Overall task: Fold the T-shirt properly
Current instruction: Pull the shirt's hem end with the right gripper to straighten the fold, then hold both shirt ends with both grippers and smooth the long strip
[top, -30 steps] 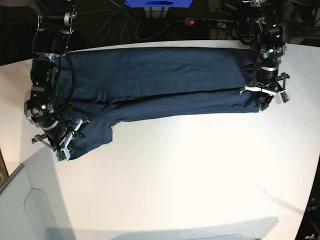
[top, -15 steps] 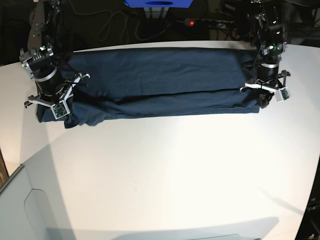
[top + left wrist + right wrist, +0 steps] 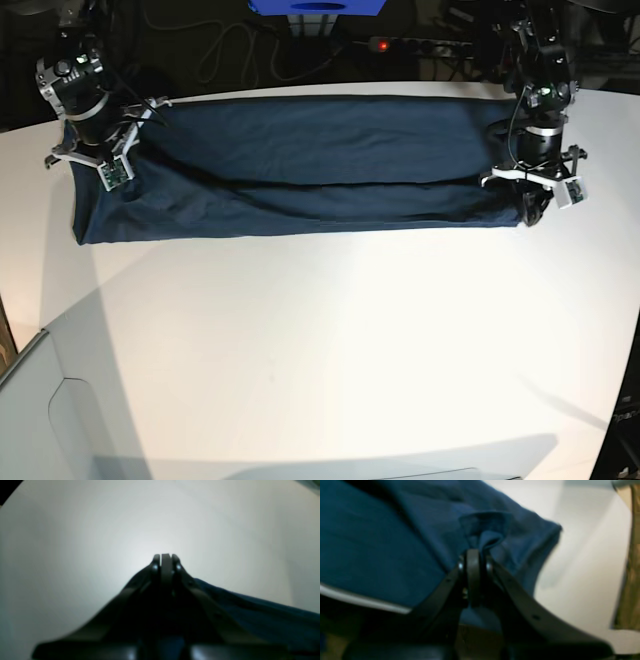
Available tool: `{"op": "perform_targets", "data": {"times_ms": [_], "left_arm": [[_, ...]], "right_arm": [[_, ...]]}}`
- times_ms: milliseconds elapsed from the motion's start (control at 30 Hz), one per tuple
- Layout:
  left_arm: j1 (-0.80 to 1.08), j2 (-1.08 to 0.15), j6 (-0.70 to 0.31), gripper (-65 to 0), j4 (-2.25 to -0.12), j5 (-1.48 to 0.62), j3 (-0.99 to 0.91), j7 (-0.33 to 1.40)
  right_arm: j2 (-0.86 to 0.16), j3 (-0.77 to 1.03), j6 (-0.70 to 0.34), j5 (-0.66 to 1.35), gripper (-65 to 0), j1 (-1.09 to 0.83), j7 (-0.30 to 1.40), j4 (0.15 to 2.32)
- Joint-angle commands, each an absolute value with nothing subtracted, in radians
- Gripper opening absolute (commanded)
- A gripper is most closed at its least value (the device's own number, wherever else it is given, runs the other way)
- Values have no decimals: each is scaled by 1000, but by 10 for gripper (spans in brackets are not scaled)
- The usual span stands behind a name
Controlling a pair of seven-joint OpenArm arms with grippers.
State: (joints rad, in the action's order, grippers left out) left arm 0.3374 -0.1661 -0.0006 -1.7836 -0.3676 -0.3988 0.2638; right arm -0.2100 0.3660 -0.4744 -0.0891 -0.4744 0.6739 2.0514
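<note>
The navy T-shirt [image 3: 300, 160] lies as a long folded band across the far half of the white table [image 3: 330, 340]. At its left end my right gripper [image 3: 95, 165] is shut on a pinch of cloth, and the right wrist view shows that fabric [image 3: 485, 527] bunched just past the closed right gripper [image 3: 475, 552]. My left gripper [image 3: 527, 208] sits at the shirt's right end. In the left wrist view the left gripper [image 3: 163, 557] is shut over bare table, with navy cloth [image 3: 250, 615] beside and below it. No cloth shows between its tips.
Behind the table's far edge are a blue box [image 3: 315, 8], dark cables and a power strip with a red light [image 3: 380, 43]. A pale grey panel [image 3: 50, 420] overlaps the near left corner. A brown upright surface [image 3: 632, 555] stands beyond the table edge.
My right gripper has carried the shirt's left end from the near left side back toward the far left. The hanging flap is gone and the band is straight. The left arm barely moved.
</note>
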Motion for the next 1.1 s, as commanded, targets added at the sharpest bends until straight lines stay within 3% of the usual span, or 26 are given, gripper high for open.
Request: {"op": "perform_targets", "data": {"times_ms": [0,300,1067], "left_arm": [[337,-174,-1,-650,-1807,-371,-403,239],[364,-174,-1,-650,-1808,-371,-404,231],[467,-174,-1,-650,-1808,-372,-467,228]], "right_arm": [[-213,392,-516,-81,-650,-475,650,2071],[-211,461,-633,-82,-650,-515,650,2075],[-193,452,-633,-85,-650,-527,650,2074]]}}
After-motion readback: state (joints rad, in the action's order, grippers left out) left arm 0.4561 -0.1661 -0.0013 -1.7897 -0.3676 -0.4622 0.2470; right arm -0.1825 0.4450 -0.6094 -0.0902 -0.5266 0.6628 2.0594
